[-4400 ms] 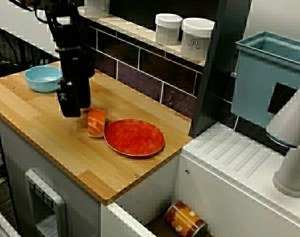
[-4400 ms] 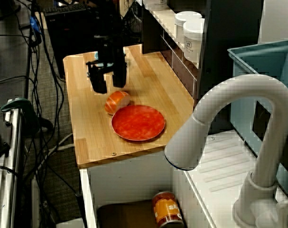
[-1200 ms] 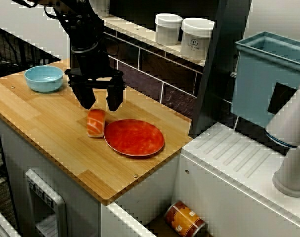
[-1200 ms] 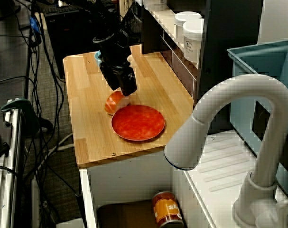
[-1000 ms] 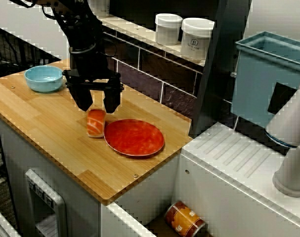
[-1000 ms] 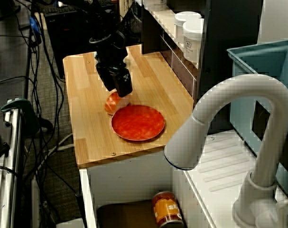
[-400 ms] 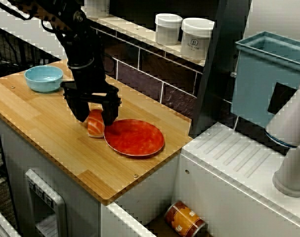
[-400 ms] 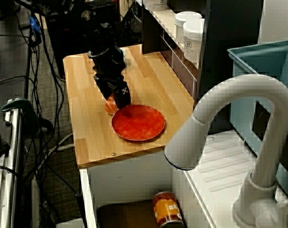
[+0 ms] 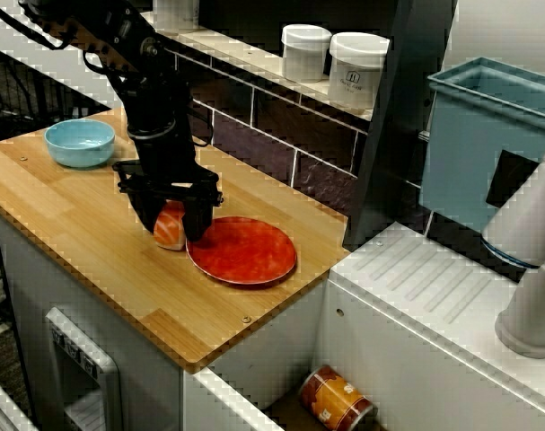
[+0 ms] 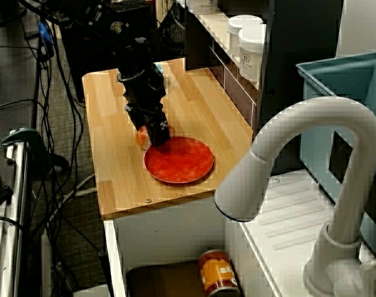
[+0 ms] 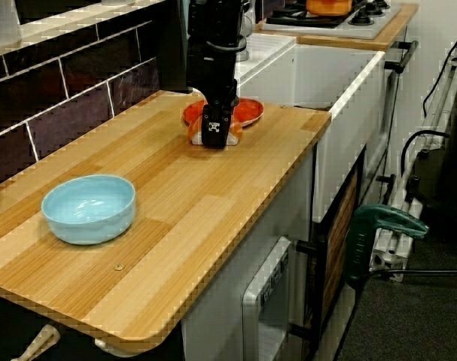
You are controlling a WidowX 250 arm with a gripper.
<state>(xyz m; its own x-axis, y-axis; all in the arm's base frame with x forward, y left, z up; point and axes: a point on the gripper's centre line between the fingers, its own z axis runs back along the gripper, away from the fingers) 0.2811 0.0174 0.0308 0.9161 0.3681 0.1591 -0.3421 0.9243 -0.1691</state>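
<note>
A piece of salmon sushi (image 9: 170, 230) lies on the wooden counter (image 9: 83, 247), touching the left rim of a red plate (image 9: 245, 251). My black gripper (image 9: 171, 224) is lowered over it, one finger on each side and close against it, and looks open. From over the tap, the sushi (image 10: 140, 137) peeks out to the left of the gripper (image 10: 152, 135), beside the plate (image 10: 180, 162). Along the counter from the bowl end, the near finger of the gripper (image 11: 217, 134) hides the middle of the sushi (image 11: 193, 134).
A light blue bowl (image 9: 79, 142) sits at the counter's far left end (image 11: 89, 208). Two white jars (image 9: 305, 51) stand on the shelf above the tiled wall. A ridged white drainboard (image 9: 434, 287), a tap (image 10: 299, 148), a blue bin (image 9: 487, 135) and a can (image 9: 337, 400) below lie to the right.
The gripper turned, swung over the sushi and came down until its fingers straddle it. The sushi and the plate have shifted very slightly left in the last moment.
</note>
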